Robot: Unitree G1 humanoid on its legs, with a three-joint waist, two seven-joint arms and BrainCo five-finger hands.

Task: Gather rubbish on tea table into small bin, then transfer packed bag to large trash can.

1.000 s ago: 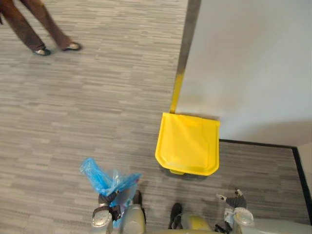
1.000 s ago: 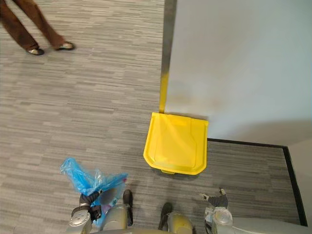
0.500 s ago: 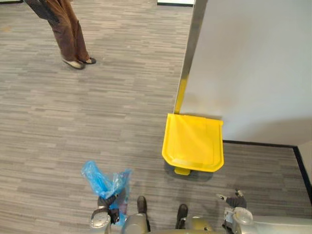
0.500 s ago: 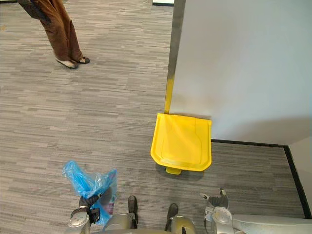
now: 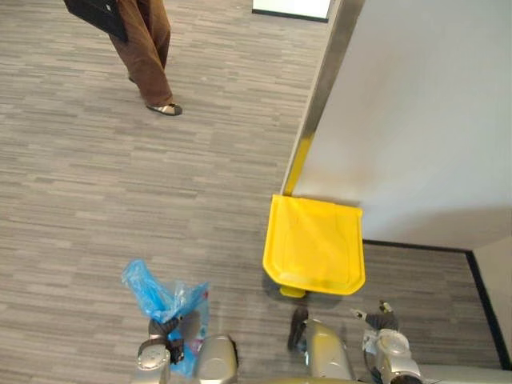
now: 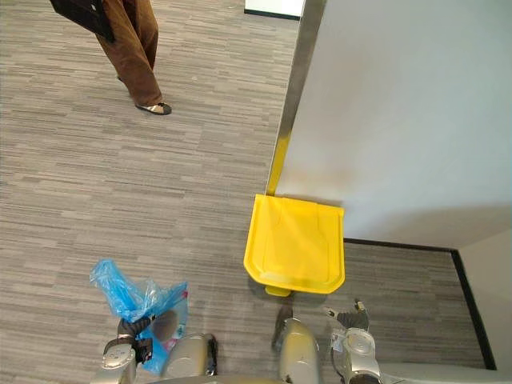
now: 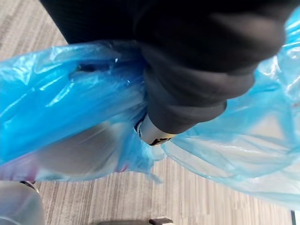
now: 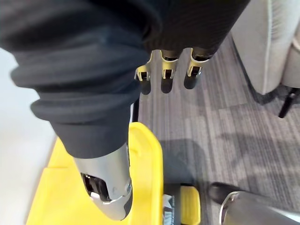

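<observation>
Grey striped carpet (image 5: pixel 96 208), white wall (image 5: pixel 424 120), a person (image 5: pixel 144 48) standing at the far side. The left hand (image 5: pixel 164 330) is clenched round the blue bag (image 5: pixel 156 292), down low and well left of the closed yellow trash can (image 5: pixel 314 246). The right hand (image 5: pixel 382 320) hangs loose, fingers straight, holding nothing.

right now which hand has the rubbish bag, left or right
The left hand: it is clenched round the gathered neck of the blue bag. The right hand is open and empty, beside the yellow trash can.
</observation>
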